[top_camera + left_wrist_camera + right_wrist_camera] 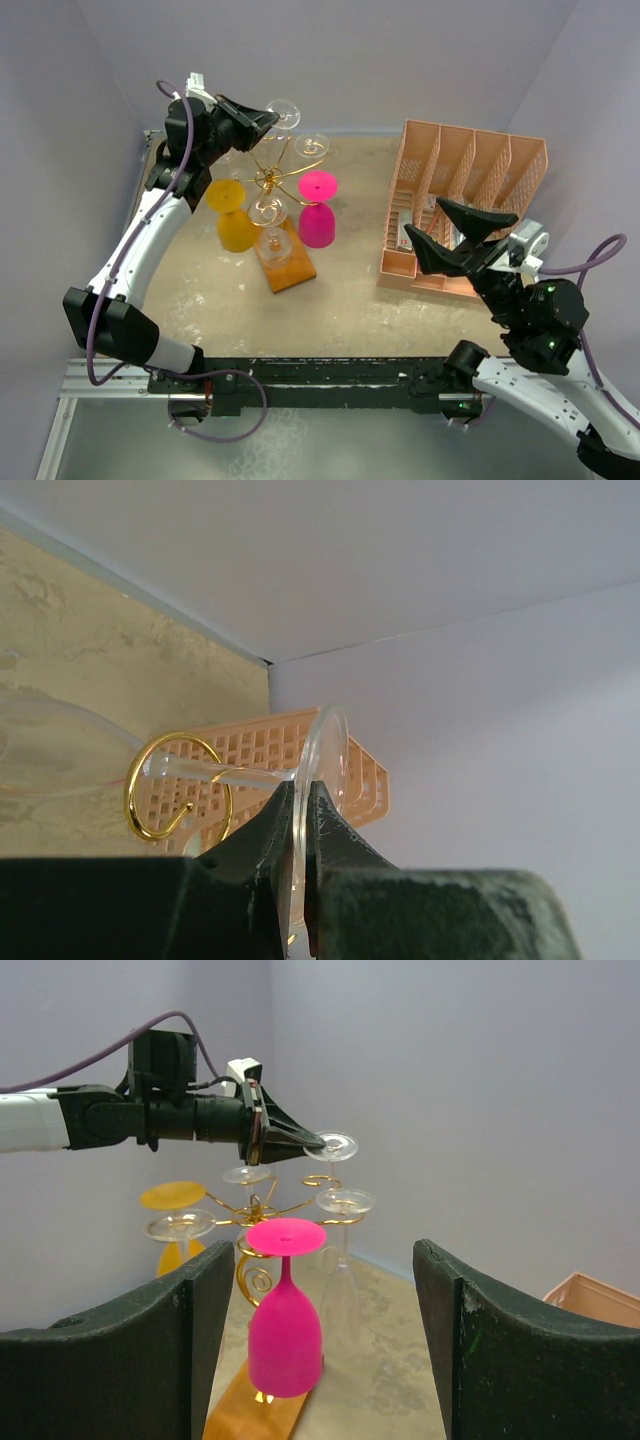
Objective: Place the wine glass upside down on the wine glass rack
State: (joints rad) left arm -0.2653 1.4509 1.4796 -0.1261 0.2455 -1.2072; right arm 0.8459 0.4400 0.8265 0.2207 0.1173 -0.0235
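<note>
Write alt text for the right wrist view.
The left tool, shut on the foot of a clear wine glass, holds it over the gold wire rack. A pink glass hangs upside down from it, framed by the open right tool.

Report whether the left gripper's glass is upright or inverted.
Inverted: the wine glass foot sits on top, pinched by the left gripper, stem through a rack curl.
</note>
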